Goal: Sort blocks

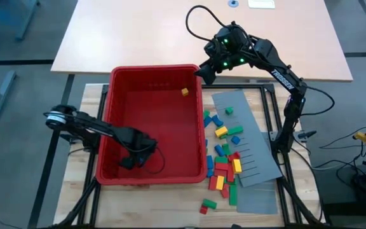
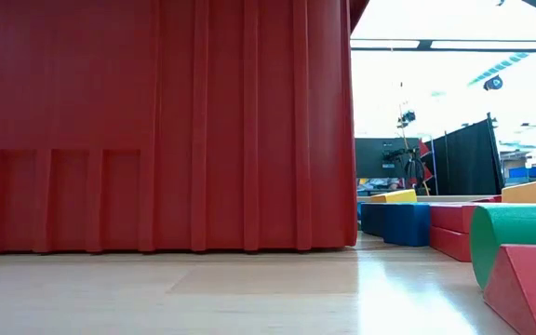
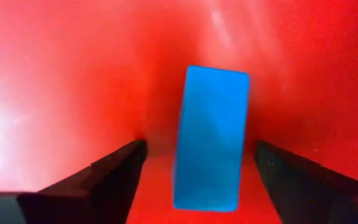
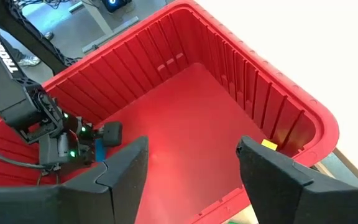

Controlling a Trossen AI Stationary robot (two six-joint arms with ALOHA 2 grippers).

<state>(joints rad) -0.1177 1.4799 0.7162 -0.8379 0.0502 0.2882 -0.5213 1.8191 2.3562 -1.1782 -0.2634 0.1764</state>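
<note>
While the left gripper (image 1: pixel 127 161) reaches down inside the red bin (image 1: pixel 114 114) near its front wall, a blue block (image 3: pixel 210 138) stands upright between its two fingers (image 3: pixel 104 177). In the left wrist view the fingers are spread wide, with a clear gap of red floor on either side of the block, so nothing is gripped; the block sits a little nearer the far finger than the near one, though the close angle makes that hard to judge. From the right wrist view the same blue block (image 4: pixel 98 148) shows as a small sliver at the tip of that gripper.

At the bin's far right corner hovers the right gripper (image 1: pixel 203 71), above the rim, its fingers (image 4: pixel 114 174) parted and holding nothing. A lone yellow block (image 1: pixel 185 92) lies on the bin floor just below it, close to the right wall.

Most of the blocks (image 1: pixel 223 162), red, green, blue and yellow, lie scattered outside the bin to its right, on the wooden table (image 1: pixel 84 127) and across a grey slotted panel (image 1: pixel 253 152).
</note>
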